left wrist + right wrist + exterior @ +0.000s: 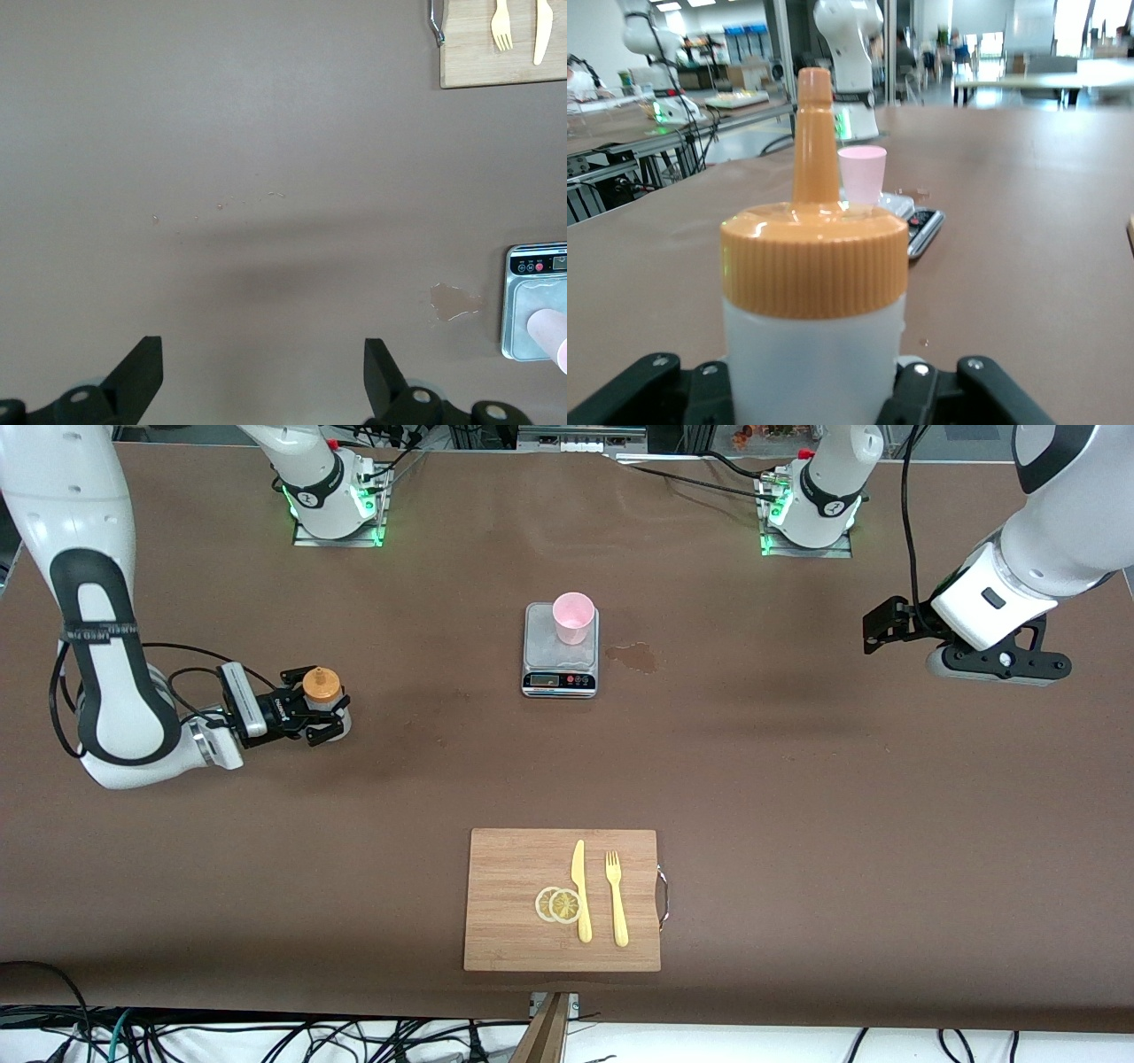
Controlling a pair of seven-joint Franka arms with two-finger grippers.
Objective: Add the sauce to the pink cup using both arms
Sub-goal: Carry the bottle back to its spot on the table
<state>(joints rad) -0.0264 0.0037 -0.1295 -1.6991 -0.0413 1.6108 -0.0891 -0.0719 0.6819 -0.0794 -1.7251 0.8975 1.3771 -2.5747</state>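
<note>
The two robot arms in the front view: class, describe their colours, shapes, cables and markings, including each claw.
Both are white, rounded, jointed arms with black bands and loose black cables. The right arm ends in a black two-finger claw, the right claw, on a silver wrist. The left arm carries a black bracket and the black left claw. Their bases glow green.

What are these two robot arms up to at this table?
The right arm's end effector is shut on the sauce bottle, upright near the right arm's end of the table. The pink cup stands on a grey kitchen scale mid-table, with no sauce poured yet. The left arm waits, its end effector open above bare table at its own end. A cutting board with knife, fork and lemon slices lies untouched, nearer the camera.
</note>
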